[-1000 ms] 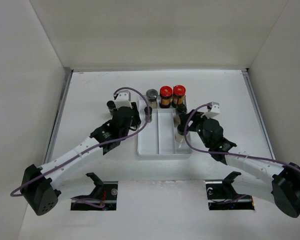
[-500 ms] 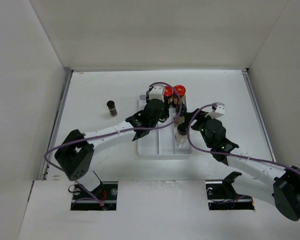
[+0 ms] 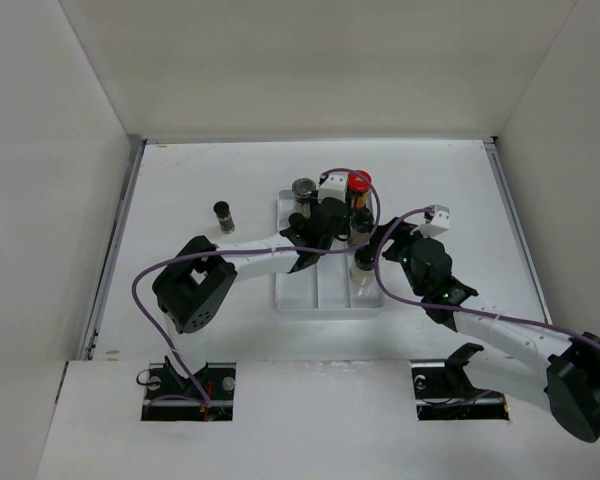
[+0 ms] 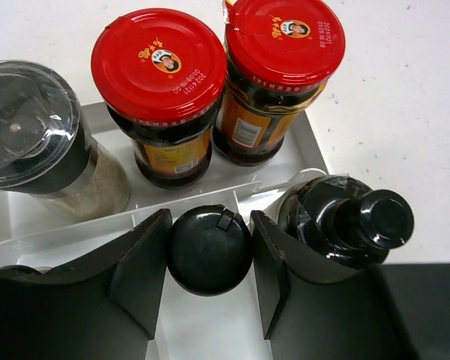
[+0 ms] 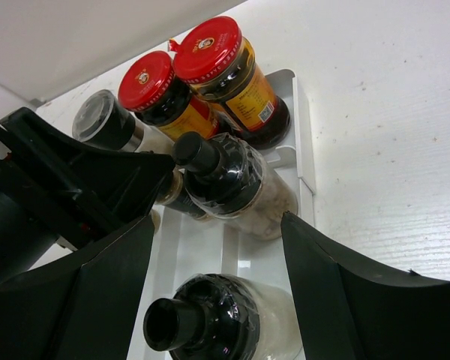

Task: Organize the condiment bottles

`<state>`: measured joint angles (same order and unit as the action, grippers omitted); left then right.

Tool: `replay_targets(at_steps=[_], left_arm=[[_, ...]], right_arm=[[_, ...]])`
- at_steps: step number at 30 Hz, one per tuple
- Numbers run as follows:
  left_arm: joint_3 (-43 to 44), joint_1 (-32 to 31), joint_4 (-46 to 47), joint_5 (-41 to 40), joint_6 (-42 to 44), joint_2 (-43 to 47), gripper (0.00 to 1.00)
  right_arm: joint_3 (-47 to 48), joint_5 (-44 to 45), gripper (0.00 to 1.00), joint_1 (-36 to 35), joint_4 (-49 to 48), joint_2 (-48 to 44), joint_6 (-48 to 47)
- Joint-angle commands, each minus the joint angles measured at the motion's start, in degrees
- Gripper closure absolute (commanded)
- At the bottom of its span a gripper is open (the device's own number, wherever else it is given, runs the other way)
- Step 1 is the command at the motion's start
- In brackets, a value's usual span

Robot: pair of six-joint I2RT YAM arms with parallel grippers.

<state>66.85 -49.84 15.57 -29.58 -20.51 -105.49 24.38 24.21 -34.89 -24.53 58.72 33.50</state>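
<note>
My left gripper (image 4: pixel 210 225) (image 3: pixel 332 222) is shut on the black cap of a slim bottle (image 4: pixel 208 249) that stands in the white divided tray (image 4: pixel 202 334). Two red-lidded amber jars (image 4: pixel 159 64) (image 4: pixel 283 34) stand just beyond it. A grey-lidded jar (image 4: pixel 26 124) stands to their left and a black-capped bottle (image 4: pixel 352 221) to the right. My right gripper (image 5: pixel 216 225) (image 3: pixel 363 262) is open, straddling a black-capped beige bottle (image 5: pixel 225 322) in the tray's right lane. One slim dark bottle (image 3: pixel 223 215) stands alone on the table, left of the tray.
The tray (image 3: pixel 320 288) sits mid-table with both arms reaching over it, close together. The left arm's fingers (image 5: pixel 82 187) crowd the left of the right wrist view. White walls enclose the table (image 3: pixel 180 180) on three sides.
My left arm has swung right from the tray's left edge to its back middle, covering one red lid in the top view. The right arm has barely moved.
</note>
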Motion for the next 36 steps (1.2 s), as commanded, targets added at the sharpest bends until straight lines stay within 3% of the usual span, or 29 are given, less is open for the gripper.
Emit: replay_targets(at_steps=[1,12,18,27,32,36], left_arm=[[2.3,0.4,4.7,-2.5,0.9,0.1,0.74],[-1.6,1.6,7.8,-2.8,-0.7,0.8,0.49],[-2.4,1.3,7.5,-2.8,-0.7,2.7,0.43],[-7.5,2.1,5.9,-3.6,-0.1,16.2,0.32],[-14.1,7.0,3.5,-5.7,-1.8,25.6,0.31],[-17.2,16.5,-5.3,-9.0,-6.5,30.3,0.30]], right_arm=[[-0.1,0.4,0.24,0.4,-3.2,-1.3,1.0],[-0.2,0.3,0.24,0.4,-3.2,-1.5,1.0],[-0.2,0.3,0.24,0.4,-3.0,-2.1,1.0],[-0.4,0.4,0.24,0.5,-2.9,-2.6,1.0],[-0.3,0.2,0.25,0.4,-3.1,-2.3,1.0],[0.1,-0.4,0.39,0.1,-3.3,-1.2,1.0]])
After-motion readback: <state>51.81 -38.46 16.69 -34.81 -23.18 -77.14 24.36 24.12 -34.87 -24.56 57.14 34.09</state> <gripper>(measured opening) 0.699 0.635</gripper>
